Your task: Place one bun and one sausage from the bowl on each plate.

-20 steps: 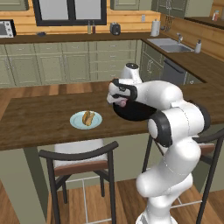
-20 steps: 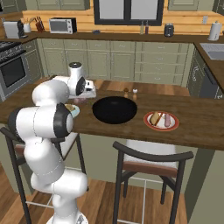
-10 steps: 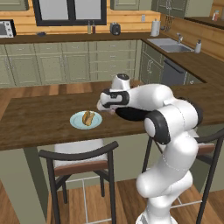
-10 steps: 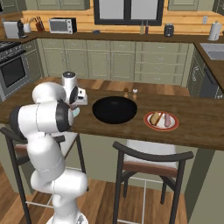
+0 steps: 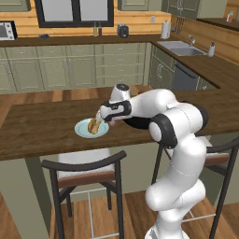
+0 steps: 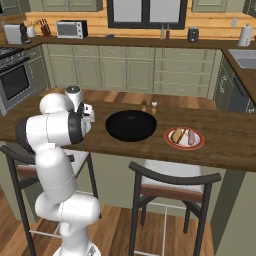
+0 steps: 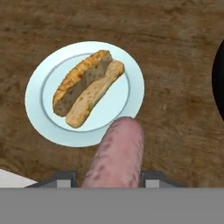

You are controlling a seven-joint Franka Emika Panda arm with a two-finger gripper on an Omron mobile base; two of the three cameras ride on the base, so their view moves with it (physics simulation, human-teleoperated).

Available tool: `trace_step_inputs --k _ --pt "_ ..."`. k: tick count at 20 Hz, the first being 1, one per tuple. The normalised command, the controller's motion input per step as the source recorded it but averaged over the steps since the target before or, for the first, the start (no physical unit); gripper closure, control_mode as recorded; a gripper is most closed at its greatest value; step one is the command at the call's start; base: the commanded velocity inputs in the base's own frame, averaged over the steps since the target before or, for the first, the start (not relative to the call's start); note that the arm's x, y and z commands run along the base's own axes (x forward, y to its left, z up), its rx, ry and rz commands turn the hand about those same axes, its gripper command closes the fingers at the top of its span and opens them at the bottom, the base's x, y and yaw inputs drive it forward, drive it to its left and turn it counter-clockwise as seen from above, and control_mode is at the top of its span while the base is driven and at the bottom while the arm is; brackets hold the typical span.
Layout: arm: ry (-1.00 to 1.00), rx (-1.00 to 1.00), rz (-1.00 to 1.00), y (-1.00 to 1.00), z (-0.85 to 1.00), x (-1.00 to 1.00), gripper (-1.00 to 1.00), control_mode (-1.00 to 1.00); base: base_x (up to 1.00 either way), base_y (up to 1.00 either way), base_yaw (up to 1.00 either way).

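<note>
A pink sausage (image 7: 117,155) is being gripped between the fingers of the claw (image 7: 108,178), its free end reaching over the near rim of the blue plate (image 7: 131,103) in the hand view. The claw (image 5: 101,115) is being held just above that plate (image 5: 82,130) in the left base view. One split bun (image 7: 86,87) is being carried on the blue plate, lying slantwise across its middle. The plate is resting on the brown wooden surface (image 7: 175,52). Farther along the surface (image 6: 225,140), the black bowl (image 6: 131,125) is being shown in the right base view, with nothing visible inside it. Beyond the bowl, well apart from the blue plate, a bun (image 6: 177,134) and a sausage (image 6: 191,137) are being carried side by side on the red-rimmed plate (image 6: 185,146).
</note>
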Motion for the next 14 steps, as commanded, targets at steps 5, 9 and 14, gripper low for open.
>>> trace_step_inputs --k 5,9,14 --pt "0.0 0.0 0.0 0.1 -0.35 0.01 1.0 -1.0 0.0 0.0 0.0" --pt "0.01 0.0 0.0 0.2 -0.08 0.1 1.0 -1.0 0.0 0.0 0.0" --pt "0.0 0.0 0.0 0.23 -0.12 0.24 1.0 -1.0 0.0 0.0 0.0"
